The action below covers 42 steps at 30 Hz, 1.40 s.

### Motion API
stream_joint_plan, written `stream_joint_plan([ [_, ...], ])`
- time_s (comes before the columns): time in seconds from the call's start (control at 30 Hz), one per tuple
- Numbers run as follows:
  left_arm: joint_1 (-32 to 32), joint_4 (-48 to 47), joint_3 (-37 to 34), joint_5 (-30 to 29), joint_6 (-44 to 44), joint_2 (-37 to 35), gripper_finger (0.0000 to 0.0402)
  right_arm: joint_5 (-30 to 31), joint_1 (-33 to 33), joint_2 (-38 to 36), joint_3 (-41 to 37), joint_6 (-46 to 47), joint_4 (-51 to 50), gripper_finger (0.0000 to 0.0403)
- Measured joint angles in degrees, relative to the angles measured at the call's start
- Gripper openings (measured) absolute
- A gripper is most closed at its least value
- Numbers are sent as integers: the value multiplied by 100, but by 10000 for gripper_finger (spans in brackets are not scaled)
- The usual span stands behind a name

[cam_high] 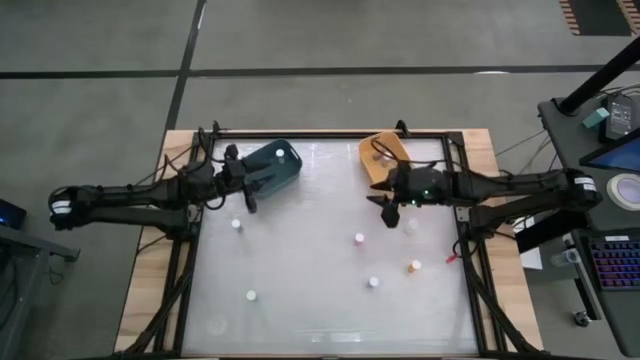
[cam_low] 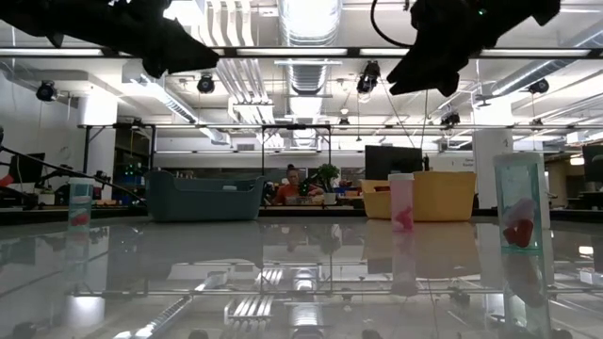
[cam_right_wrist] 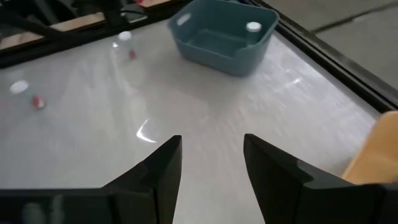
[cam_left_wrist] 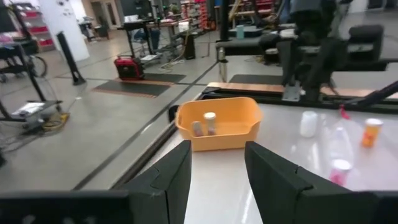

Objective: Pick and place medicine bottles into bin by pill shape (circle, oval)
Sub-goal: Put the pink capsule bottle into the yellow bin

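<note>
My right gripper [cam_high: 387, 212] hangs apart and empty beside the orange bin [cam_high: 381, 156], left gripper [cam_high: 249, 196] likewise; descending carelessly, I risk toppling the loose medicine bottles [cam_high: 359, 239] mid-table.

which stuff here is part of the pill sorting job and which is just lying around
Part of the job:
- small white-capped medicine bottles on the table, e.g. one, and the orange-tinted one
- teal plastic bin
- yellow-orange plastic bin
- left end effector and right end effector, both open and empty

Just lying about:
- small red scrap at the table's right edge
- keyboard beside the table
</note>
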Motion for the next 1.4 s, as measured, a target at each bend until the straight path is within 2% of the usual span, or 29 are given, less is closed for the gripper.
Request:
stream_joint_plan([
  [0.5,-726,220,0,3,-631,0,135,-36,410,-178,-1133,-1060,2043,164],
  [0.7,-917,647,0,2,-634,130,135,-388,408,-244,-1499,-1174,2713,164],
  [1.0,-1114,1702,40,2,-638,1042,135,-529,408,-261,-2021,-1247,3450,164],
  [1.23,-1238,2364,244,0,-648,1867,135,-669,408,-261,-2632,-1564,4804,164],
  [1.4,-1314,2418,590,-2,-649,2396,135,-669,405,-279,-2824,-2093,5636,164],
])
